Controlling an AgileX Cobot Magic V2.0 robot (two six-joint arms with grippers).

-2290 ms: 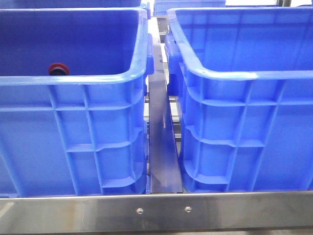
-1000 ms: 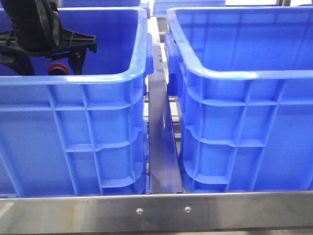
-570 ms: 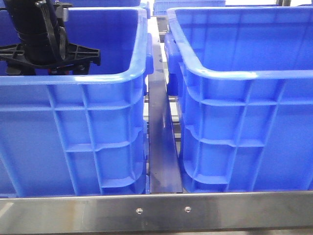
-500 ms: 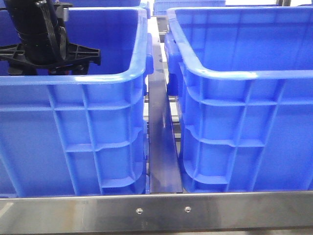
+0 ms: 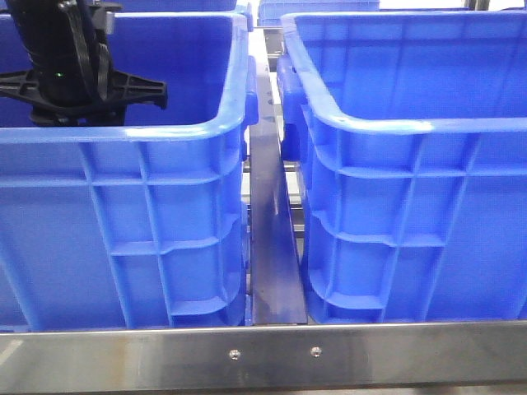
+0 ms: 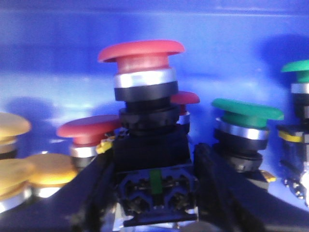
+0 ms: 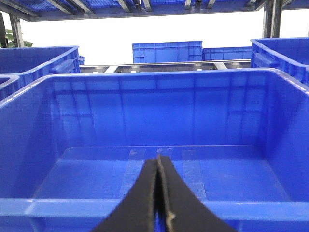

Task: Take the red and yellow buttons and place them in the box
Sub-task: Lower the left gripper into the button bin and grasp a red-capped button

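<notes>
A red button [image 6: 141,50] with a domed cap and black body stands between my left gripper's [image 6: 154,193] fingers, which press on both sides of its base. More red buttons [image 6: 87,130] and yellow buttons [image 6: 48,169] lie behind it on the floor of the left blue crate [image 5: 165,132]. In the front view only my left arm [image 5: 62,66] shows, reaching down inside that crate. The box [image 5: 412,127] on the right is an empty blue crate. My right gripper [image 7: 158,166] is shut on nothing, in front of the box's rim [image 7: 154,77].
Green buttons [image 6: 246,108] sit beside the red one. A steel rail [image 5: 272,247] runs between the two crates and a steel bar [image 5: 272,354] crosses in front. More blue crates [image 7: 166,50] stand behind on the rack.
My left arm came down into the left crate and now hides the red button that showed at its near wall. The arm has barely shifted over the last half second.
</notes>
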